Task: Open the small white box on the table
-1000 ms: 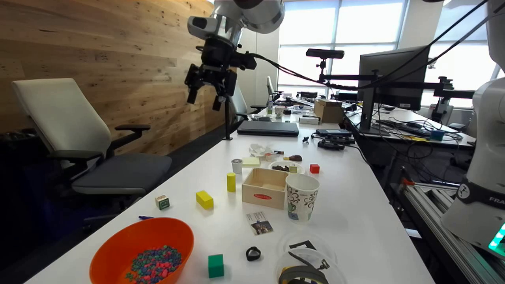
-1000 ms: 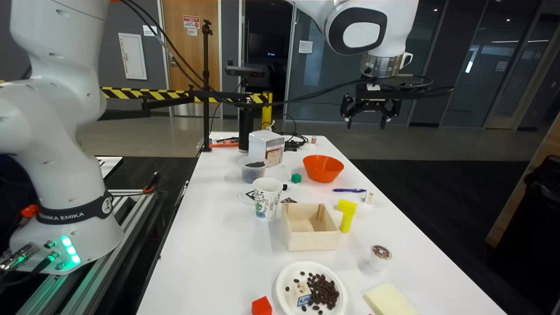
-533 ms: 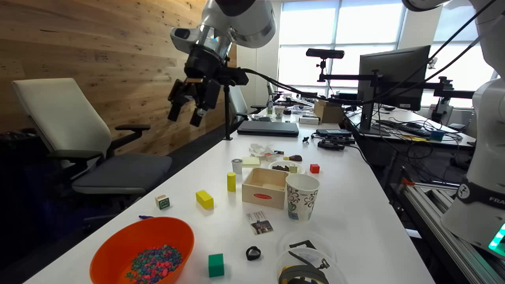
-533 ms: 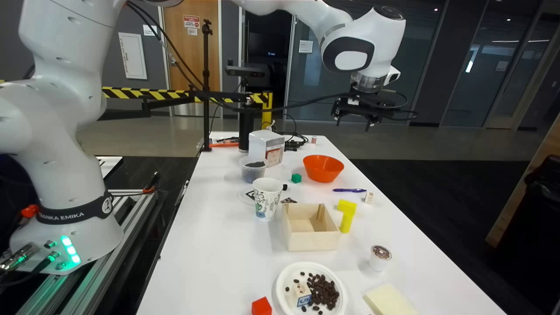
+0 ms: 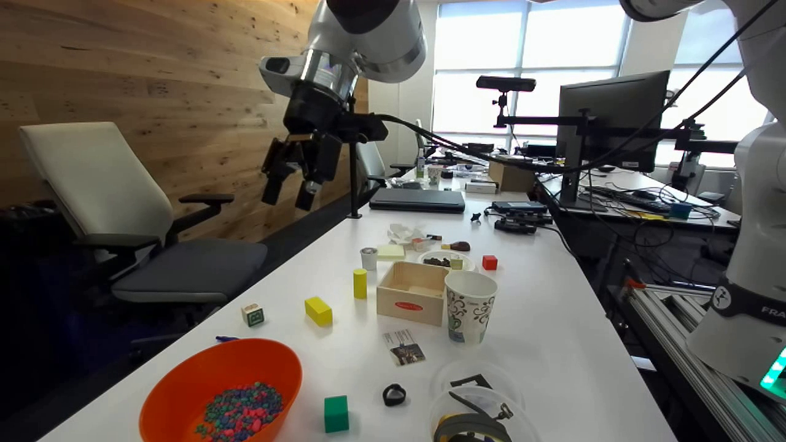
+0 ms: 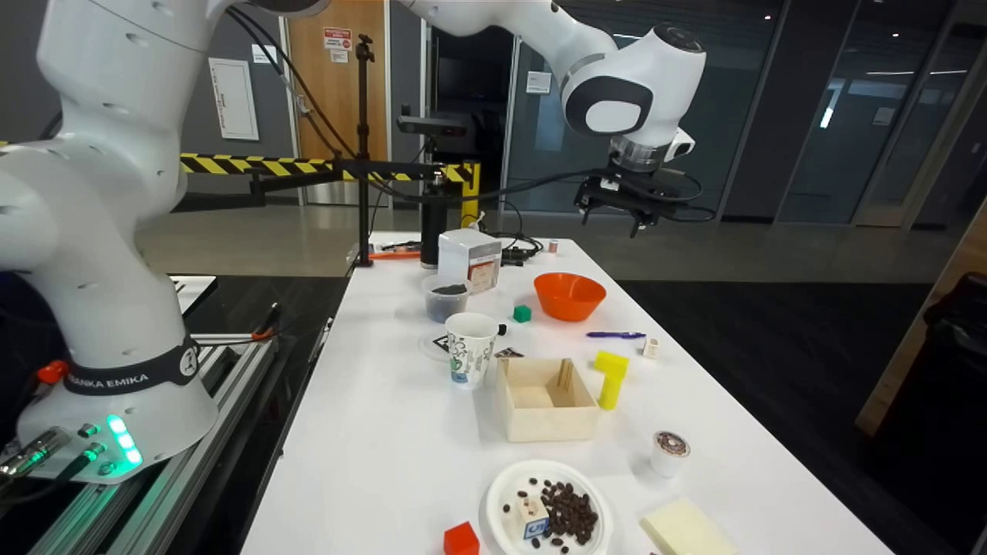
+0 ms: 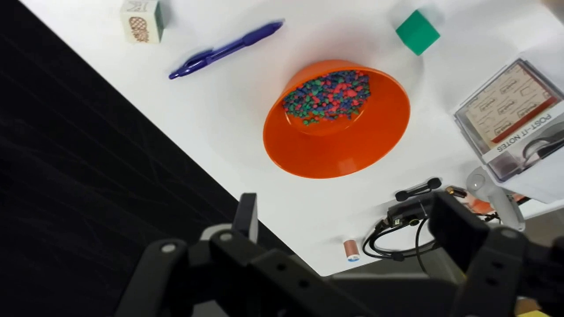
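One gripper [image 7: 343,209], jaws spread wide, hangs tilted, higher than the table [image 6: 370,447]. In an exterior view, small white box [image 6: 463,258] stands toward its far end, right behind a translucent tub [image 6: 446,310], near the orange bowl [image 6: 569,310]; wrist view cuts the box off at right.

Orange bowl [image 7: 339,154] of coloured bits [image 7: 328,97] on white table [image 7: 198,110] — gripper [image 7: 344,204] jaws wide apart

In an exterior view, the arm [image 6: 551,27] reaches from its base [image 6: 116,412] at eight o'clock to its wrist [image 6: 638,154] near two, jaws wide apart, tilted toward seven.
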Controlling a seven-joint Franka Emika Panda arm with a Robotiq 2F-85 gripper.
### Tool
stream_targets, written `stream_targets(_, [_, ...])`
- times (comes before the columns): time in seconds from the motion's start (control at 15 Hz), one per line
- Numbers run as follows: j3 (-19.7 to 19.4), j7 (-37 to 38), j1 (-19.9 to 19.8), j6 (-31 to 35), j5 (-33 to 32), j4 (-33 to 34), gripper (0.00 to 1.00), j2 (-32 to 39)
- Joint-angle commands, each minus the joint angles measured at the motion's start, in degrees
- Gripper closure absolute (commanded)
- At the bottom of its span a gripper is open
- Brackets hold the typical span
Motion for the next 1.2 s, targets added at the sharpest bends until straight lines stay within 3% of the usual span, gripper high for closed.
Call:
stream_targets(0.0, [1.88,5.61,1.16,-2.33,0.9,-0.57,0.0,0.68])
stream_targets(0.33, [5.16,6.12,2.18,-3.98,1.9,0.75,0.0,4.41])
stream_targets(0.8, [5.68,13.97,6.76,6.81,-0.81,1.3,0.0,8.79])
stream_targets(1.13, [6.82,13.61,6.14,7.31,-1.4,-0.15,0.0,8.43])
